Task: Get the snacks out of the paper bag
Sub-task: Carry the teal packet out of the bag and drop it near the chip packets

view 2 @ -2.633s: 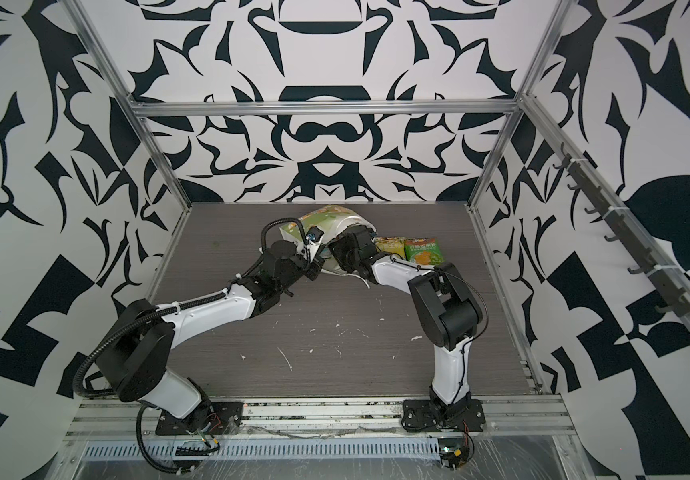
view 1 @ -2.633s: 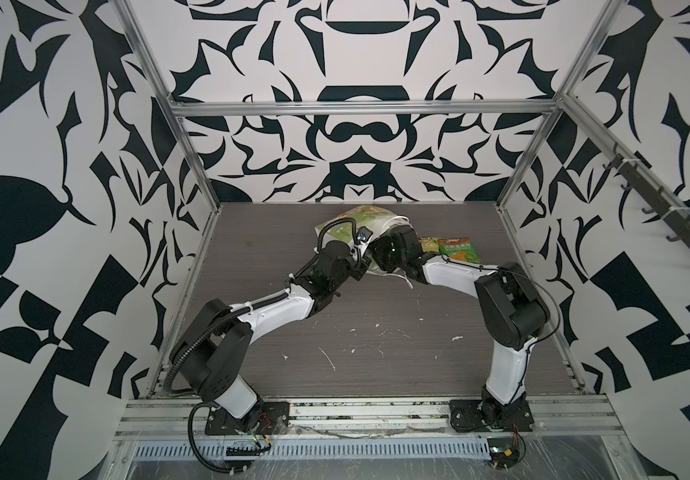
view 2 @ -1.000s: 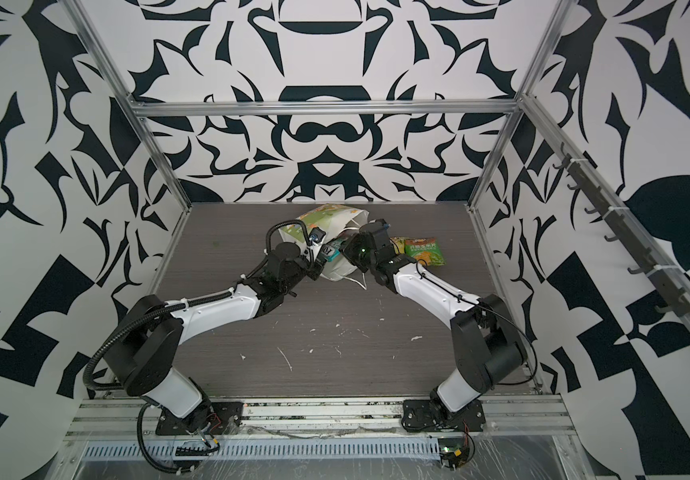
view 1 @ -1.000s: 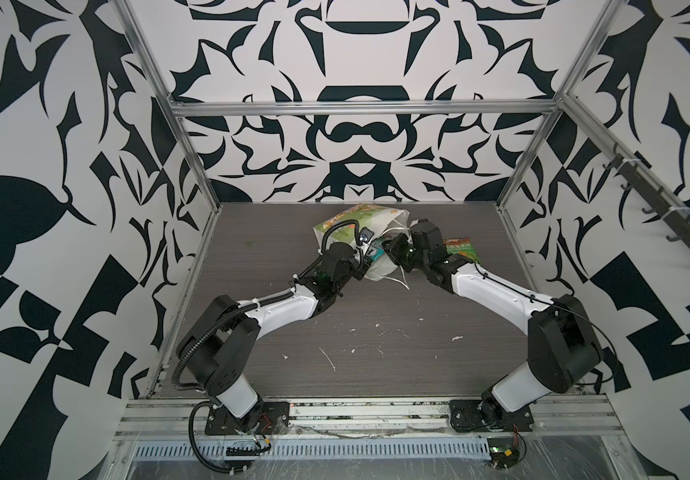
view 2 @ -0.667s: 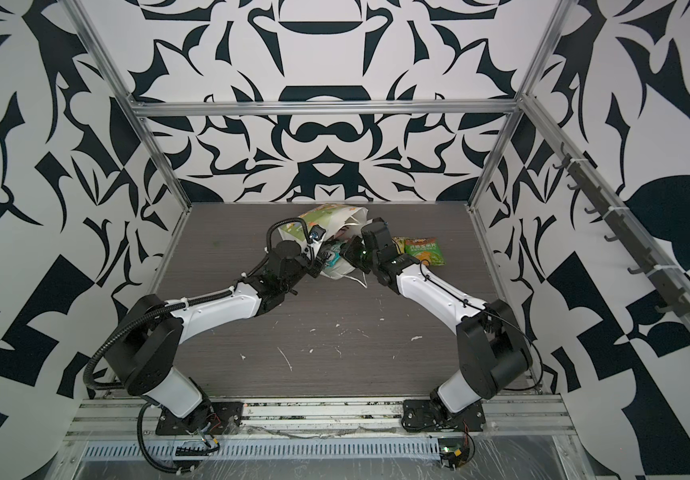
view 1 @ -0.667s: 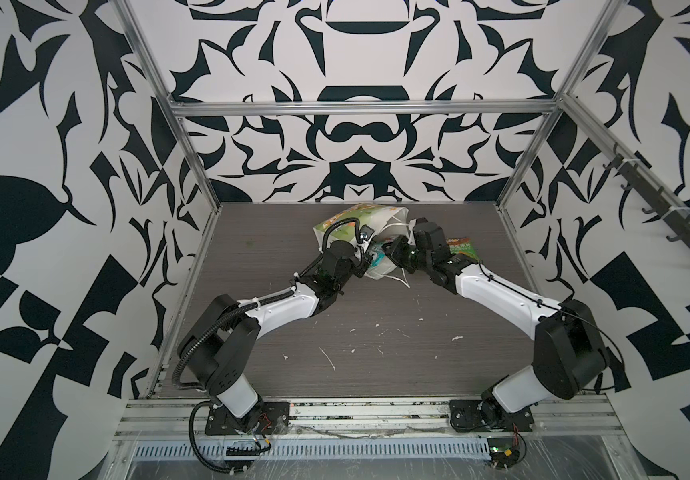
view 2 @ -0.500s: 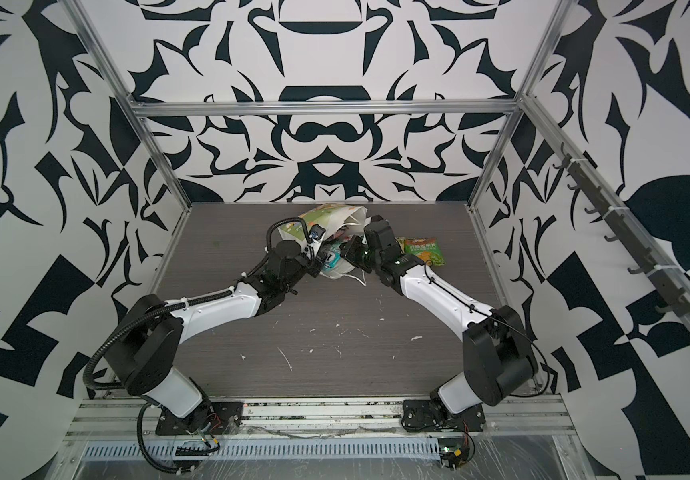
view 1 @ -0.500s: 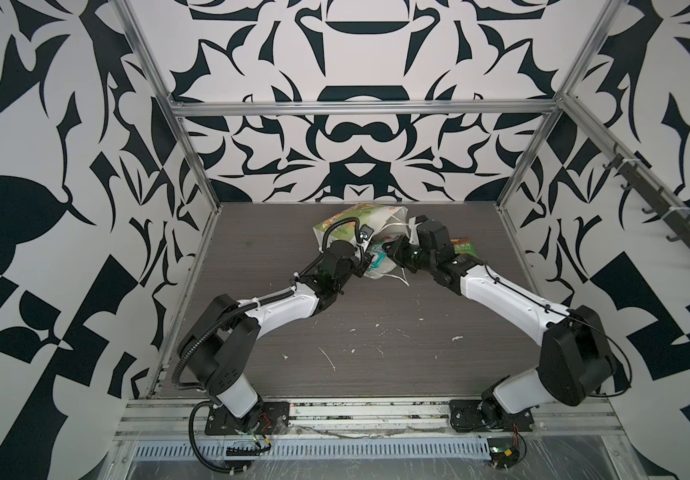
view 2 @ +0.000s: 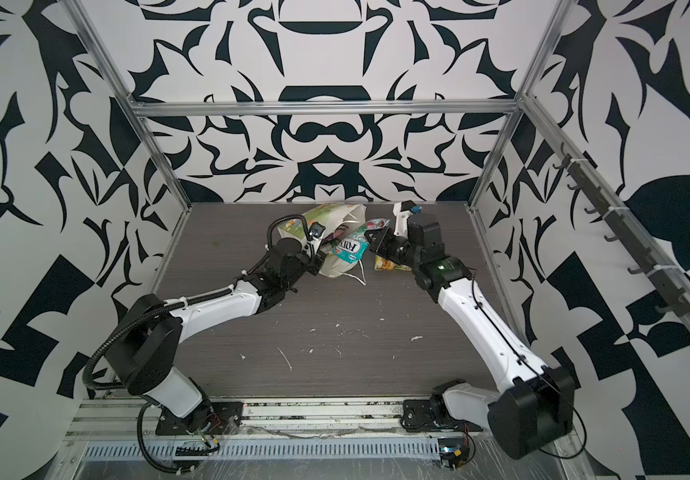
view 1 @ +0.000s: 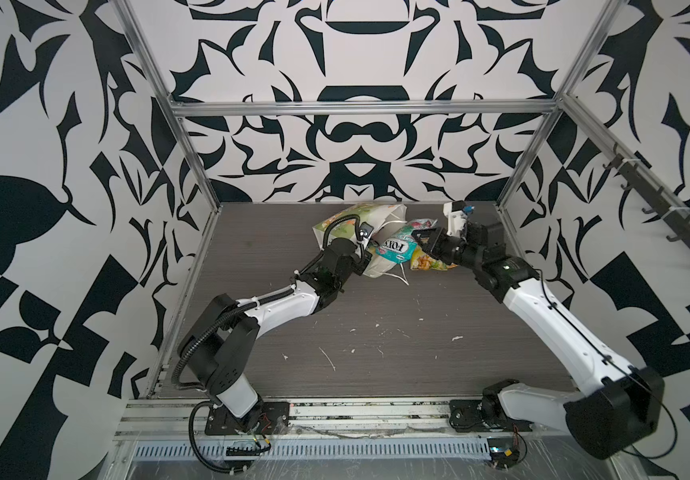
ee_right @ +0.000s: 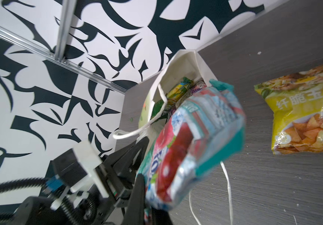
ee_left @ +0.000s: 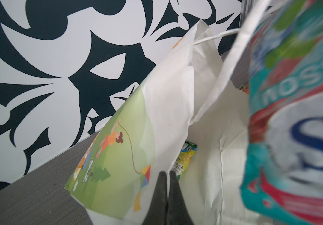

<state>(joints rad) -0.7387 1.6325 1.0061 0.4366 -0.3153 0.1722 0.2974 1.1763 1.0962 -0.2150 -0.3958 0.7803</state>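
Observation:
The paper bag [view 1: 376,212] [view 2: 335,214] lies on its side at the back of the table, mouth toward the right. My left gripper [ee_left: 166,174] [view 1: 363,261] is shut on the bag's paper rim [ee_left: 166,97]. My right gripper [ee_right: 148,204] [view 1: 416,240] [view 2: 370,242] is shut on one end of a teal "FOX'S" packet [view 1: 397,248] [view 2: 349,249] [ee_right: 195,140], held in the air just outside the bag's mouth. Green, yellow and purple snacks [ee_right: 178,91] [ee_left: 186,157] still show inside the bag. A yellow chip packet [view 1: 430,264] [ee_right: 302,116] lies on the table beside the bag.
The bag's white cord handles [view 1: 401,274] [ee_right: 228,185] trail onto the dark wood tabletop [view 1: 376,332]. Patterned walls with metal posts [view 1: 193,166] close in the back and sides. Small white scraps [view 1: 328,357] dot the table's front half.
My right gripper has drawn the teal packet out of the bag's mouth toward the right, the arm stretching out. The left gripper has kept its hold on the bag's rim.

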